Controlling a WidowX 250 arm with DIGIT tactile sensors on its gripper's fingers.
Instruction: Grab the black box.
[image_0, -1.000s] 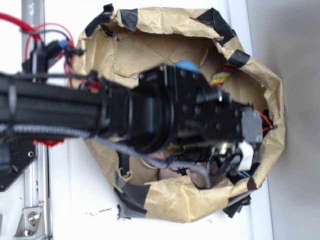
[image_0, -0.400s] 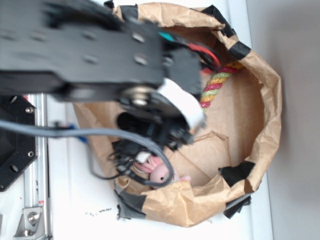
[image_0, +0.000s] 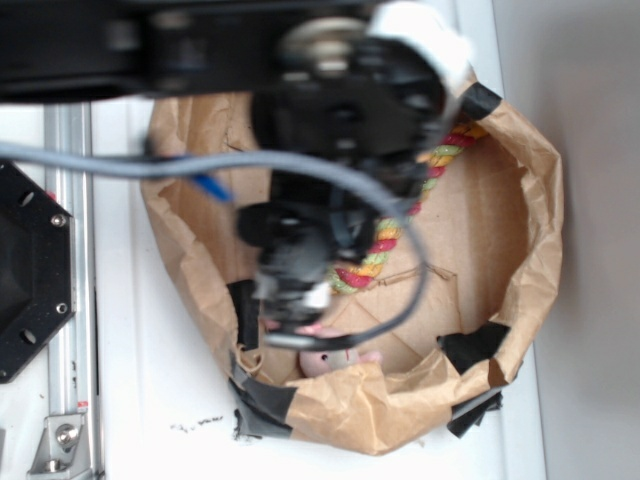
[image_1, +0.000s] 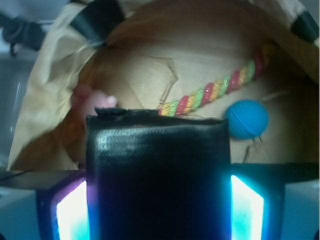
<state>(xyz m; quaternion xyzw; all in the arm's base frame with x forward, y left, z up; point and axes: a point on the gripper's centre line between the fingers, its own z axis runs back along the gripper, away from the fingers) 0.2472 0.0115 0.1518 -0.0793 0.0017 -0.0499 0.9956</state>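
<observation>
In the wrist view the black box (image_1: 157, 165) fills the space between my gripper's (image_1: 157, 205) two glowing fingers (image_1: 72, 210), which press on its left and right sides. It is glossy black with a fine leather-like grain and hangs above the floor of the brown paper bag (image_1: 50, 115). In the exterior view the blurred arm reaches in from the left, and the gripper (image_0: 295, 300) hangs over the left part of the bag (image_0: 530, 200). The box cannot be made out there against the dark gripper.
Inside the bag lie a multicoloured rope (image_1: 215, 92), a teal ball (image_1: 246, 119) and a pink toy (image_0: 325, 360). Black tape patches (image_0: 470, 350) mark the bag's rim. A black hexagonal plate (image_0: 30, 270) and a metal rail (image_0: 70, 400) sit left of the bag.
The arm has swung from the bag's right side over to its left and come up toward the camera. More of the rope and the bag's floor now show.
</observation>
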